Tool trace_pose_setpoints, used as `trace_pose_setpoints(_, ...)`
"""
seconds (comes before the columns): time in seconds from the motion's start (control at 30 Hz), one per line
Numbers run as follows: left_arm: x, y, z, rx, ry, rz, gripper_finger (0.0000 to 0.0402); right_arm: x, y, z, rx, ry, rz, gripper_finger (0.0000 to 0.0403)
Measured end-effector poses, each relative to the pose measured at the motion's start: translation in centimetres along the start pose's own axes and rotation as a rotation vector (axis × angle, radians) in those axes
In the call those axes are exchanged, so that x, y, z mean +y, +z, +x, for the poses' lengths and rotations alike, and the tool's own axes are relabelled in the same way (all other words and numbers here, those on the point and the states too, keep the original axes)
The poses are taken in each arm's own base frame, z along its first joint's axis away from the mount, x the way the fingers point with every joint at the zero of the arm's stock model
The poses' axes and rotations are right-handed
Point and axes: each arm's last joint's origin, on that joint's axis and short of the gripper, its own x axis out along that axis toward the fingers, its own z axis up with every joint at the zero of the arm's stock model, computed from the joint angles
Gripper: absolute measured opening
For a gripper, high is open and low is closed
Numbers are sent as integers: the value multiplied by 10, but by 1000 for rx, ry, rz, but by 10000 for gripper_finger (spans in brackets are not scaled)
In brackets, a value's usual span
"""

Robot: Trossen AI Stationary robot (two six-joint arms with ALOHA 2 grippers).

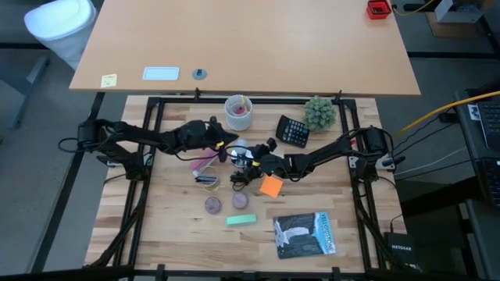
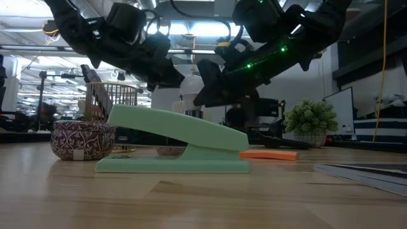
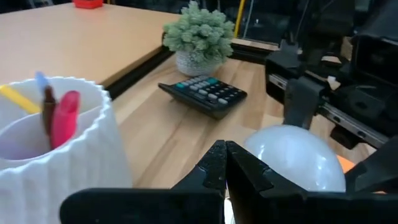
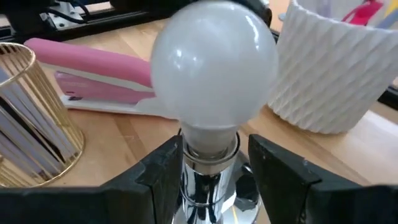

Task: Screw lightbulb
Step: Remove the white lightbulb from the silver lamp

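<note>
The white lightbulb [image 4: 214, 68] stands upright in the silvery socket [image 4: 211, 171] at the table's middle; it also shows in the high view [image 1: 239, 147] and the low view [image 2: 192, 86]. My right gripper [image 4: 214, 180] comes from the right with its fingers on either side of the socket, below the bulb. My left gripper [image 3: 225, 163] is shut, its tips close beside the bulb's globe [image 3: 295, 158] on the left side; in the high view it is at the bulb's left [image 1: 225, 148]. My left gripper's shut tips stand right beside the bulb's globe; whether they touch it, I cannot tell. My right gripper has the socket's neck [image 4: 193, 174], just under the bulb's base, between its two fingers [image 4: 163, 171], coming level from the table's right. The socket stands upright on the table with the bulb on top.
The white cup of pens [image 1: 238, 112] stands just behind the bulb. A calculator [image 1: 293, 130] and a plant [image 1: 319, 112] are at the far right. A pink stapler [image 4: 106, 78], a gold wire basket [image 4: 25, 118], an orange pad [image 1: 270, 186] and a green stapler [image 1: 241, 220] lie nearby.
</note>
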Motion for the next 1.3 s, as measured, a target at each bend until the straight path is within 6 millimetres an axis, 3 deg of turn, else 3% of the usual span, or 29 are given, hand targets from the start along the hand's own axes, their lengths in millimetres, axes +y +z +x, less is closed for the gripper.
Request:
trace_pose_setpoints(0.23,-6,1,1,6,-24,6,1,3,-1,4,-46,17,-14,188)
trace_pose_setpoints(0.53,-9,-9,-5,149,-18,-45,1,3,-3,5,-41,17,-19,188)
trace_pose_setpoints(0.8,-22,0,-14,118,-65,-39,1,3,-5,5,-25,11,-30,188)
trace_pose_setpoints(1.3,-34,-8,-17,186,-103,-37,1,2,-5,6,-28,6,-29,189)
